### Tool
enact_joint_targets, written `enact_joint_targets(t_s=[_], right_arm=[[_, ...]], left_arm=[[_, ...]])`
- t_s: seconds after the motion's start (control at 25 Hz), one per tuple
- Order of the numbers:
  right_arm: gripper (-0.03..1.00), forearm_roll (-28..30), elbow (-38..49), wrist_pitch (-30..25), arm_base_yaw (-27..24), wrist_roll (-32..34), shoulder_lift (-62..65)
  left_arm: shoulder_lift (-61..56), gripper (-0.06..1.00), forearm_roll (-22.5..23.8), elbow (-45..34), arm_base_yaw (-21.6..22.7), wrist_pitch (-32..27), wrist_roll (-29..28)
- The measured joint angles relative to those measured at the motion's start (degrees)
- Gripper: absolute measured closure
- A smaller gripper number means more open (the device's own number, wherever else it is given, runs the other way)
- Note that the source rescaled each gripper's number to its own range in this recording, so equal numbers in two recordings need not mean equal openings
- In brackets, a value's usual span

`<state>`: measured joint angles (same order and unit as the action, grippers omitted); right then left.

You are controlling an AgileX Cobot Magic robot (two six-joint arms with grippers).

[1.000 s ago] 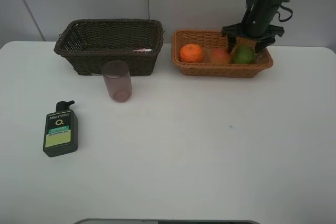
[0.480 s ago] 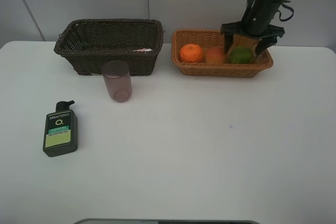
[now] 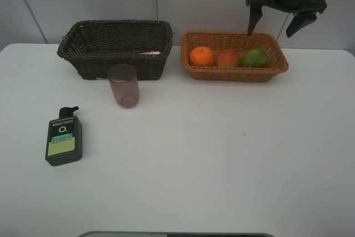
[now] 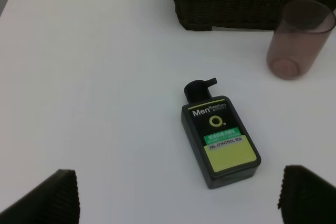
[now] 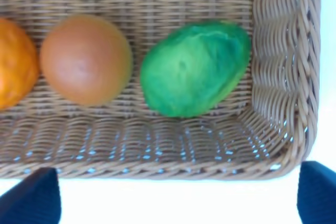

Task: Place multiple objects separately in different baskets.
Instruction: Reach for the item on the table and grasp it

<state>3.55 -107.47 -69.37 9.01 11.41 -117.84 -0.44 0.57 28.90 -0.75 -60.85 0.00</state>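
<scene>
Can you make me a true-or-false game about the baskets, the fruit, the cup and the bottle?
1. The green fruit lies in the light basket. True.
2. The pink cup sits inside the dark basket. False: it stands on the table in front of that basket.
3. The right gripper holds the orange. False: the gripper is open and empty above the light basket, and the orange lies in that basket.
4. The pump bottle lies flat on the table. True.
</scene>
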Motion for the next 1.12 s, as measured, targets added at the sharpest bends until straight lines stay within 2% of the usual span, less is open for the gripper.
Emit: enact_joint_targets(t_s=[0.12,0.4,0.68,0.92,1.12], right_arm=[[-0.03,-0.07,4.37,0.0,0.0,0.0,4.55],[-0.03,2.38,23.42,5.04,0.0,0.0,22.91],[-0.03,2.95,38.8,9.8,0.0,0.0,48.08],[-0.03,2.95,45.17,8.43,0.0,-0.15,65.01],[-0.03,2.95,49.0,2.98,0.0,-1.17,79.65]], left_arm=[[0.0,-0.03,0.0,0.0,0.0,0.0,0.0],[0.0,-0.03,0.0,0.0,0.0,0.0,0.0],[0.0,-0.03,0.0,0.0,0.0,0.0,0.0],[0.0,-0.03,0.0,0.0,0.0,0.0,0.0],[0.0,-0.03,0.0,0.0,0.0,0.0,0.0]])
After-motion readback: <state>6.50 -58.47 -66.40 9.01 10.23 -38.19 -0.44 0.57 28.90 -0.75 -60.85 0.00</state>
